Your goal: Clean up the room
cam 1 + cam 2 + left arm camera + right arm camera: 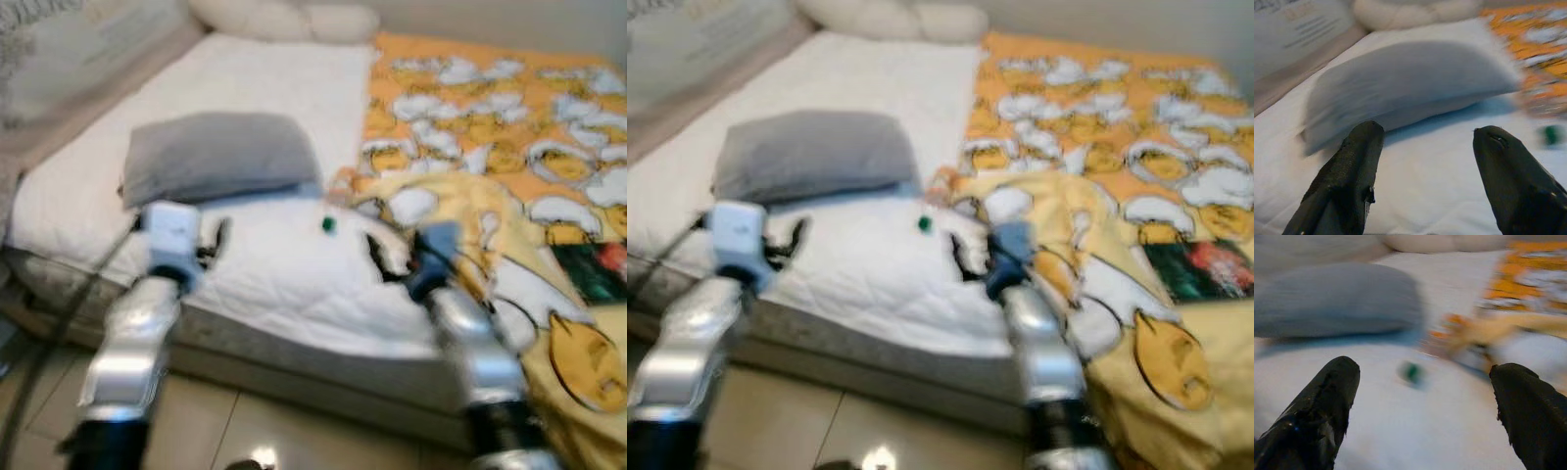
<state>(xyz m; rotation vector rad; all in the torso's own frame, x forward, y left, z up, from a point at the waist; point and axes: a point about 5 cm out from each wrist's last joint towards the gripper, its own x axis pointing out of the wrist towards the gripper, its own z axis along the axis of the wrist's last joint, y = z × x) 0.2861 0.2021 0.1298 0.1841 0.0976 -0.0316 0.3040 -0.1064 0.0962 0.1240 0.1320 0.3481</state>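
Where the pale tiled floor (245, 421) meets the foot of the bed, both silver arms reach forward over the mattress edge (294, 367). The left gripper (1422, 142) is spread wide above the white quilted sheet (284, 264), and the right gripper (1422, 377) is just as widely parted, neither holding anything. Between them on the sheet lies a small green object (328, 225), too blurred to identify. Just beyond the left gripper rests a grey pillow (216, 157), lying flat on the sheet. To the right, a yellow and orange cartoon-print blanket (490, 147) is rumpled over that half of the bed, its folded edge near the right gripper, with a dark printed item (593, 269) lying on it. Farther off, cream pillows (284, 18) lie at the head of the bed, against a light wall (490, 20).
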